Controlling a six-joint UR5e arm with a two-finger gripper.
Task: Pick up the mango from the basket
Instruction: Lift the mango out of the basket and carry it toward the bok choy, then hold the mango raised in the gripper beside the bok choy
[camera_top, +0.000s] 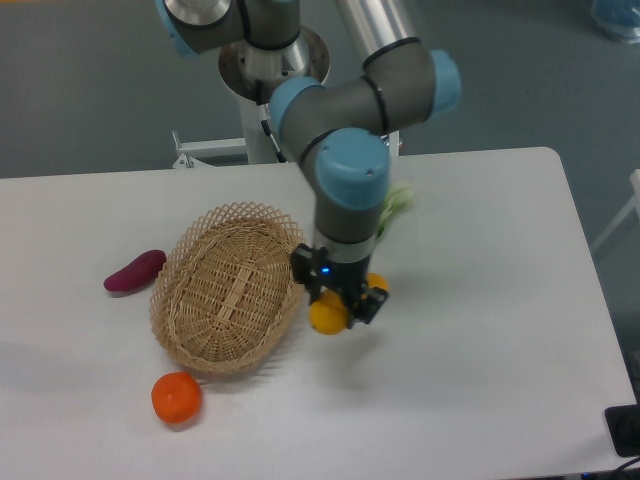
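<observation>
The wicker basket (228, 290) lies tilted on the white table at centre left, and its inside looks empty. My gripper (341, 308) points down just right of the basket's right rim. It is shut on the yellow-orange mango (326, 318). One end of the mango sticks out below the fingers at the left, and the other end shows behind them at the right. The mango is outside the basket, well above the table.
A purple sweet potato (135, 271) lies left of the basket. A round orange tangerine (177, 397) lies in front of the basket. A pale green vegetable (399, 203) is partly hidden behind the arm. The table's right edge (590, 270) runs diagonally.
</observation>
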